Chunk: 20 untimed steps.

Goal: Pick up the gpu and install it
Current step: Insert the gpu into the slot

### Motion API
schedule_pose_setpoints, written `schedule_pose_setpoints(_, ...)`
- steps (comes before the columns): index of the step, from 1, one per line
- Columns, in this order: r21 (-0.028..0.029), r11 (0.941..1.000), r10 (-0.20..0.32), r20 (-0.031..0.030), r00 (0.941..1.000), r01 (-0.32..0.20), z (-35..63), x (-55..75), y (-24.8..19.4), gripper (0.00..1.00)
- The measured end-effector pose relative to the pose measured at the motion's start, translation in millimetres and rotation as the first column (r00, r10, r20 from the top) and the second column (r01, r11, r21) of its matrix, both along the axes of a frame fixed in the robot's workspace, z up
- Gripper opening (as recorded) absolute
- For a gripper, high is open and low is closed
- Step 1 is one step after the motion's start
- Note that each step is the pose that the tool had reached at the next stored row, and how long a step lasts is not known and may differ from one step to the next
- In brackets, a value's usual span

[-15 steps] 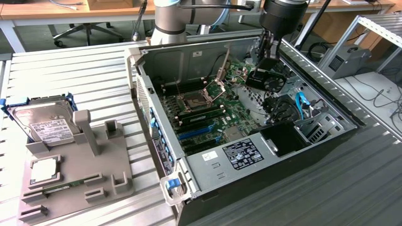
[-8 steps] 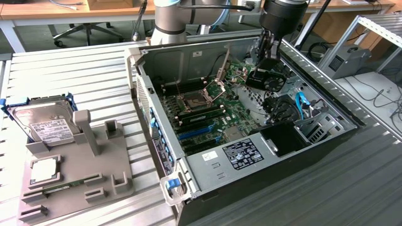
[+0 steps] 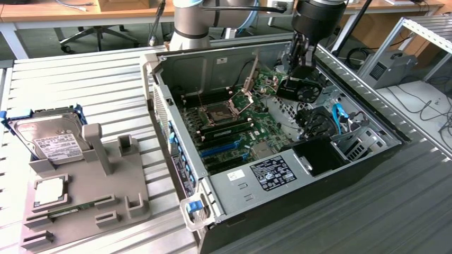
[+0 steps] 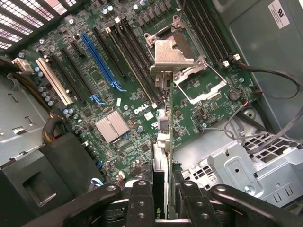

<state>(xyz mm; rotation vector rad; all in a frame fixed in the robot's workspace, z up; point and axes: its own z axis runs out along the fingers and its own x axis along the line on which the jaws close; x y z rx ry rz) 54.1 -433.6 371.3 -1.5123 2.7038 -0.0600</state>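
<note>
The gripper (image 4: 164, 191) has its jaws closed on the gpu (image 4: 161, 142), one finger against each flat face, so the card stands edge-on between them. This hold probably leaves the card's lower connector edge free to meet a slot. In the exterior view the gripper (image 3: 300, 71) hangs over the far part of the open computer case (image 3: 211, 196), with the gpu (image 3: 305, 91) below it and the black cooler facing outward. The card is in the air above the motherboard (image 4: 118, 94) and is not seated in any slot. Its silver end bracket (image 4: 173, 56) points away from the wrist.

The case lies on its side with the panel off, which gives access from above.

Count:
- gpu: one, held.
- blue slot (image 4: 100, 61): one, empty.
- cream slot (image 4: 54, 80): one, empty.
- hard drive (image 3: 46, 137): one, on the grey holder (image 3: 99, 196) at the exterior view's left, well apart from the case.
</note>
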Motion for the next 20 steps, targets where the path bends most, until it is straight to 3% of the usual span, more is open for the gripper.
schedule_pose_setpoints(20, 0.0, 0.997, 0.078, 0.0, 0.997, -0.078, 0.0, 0.0, 0.0, 0.26)
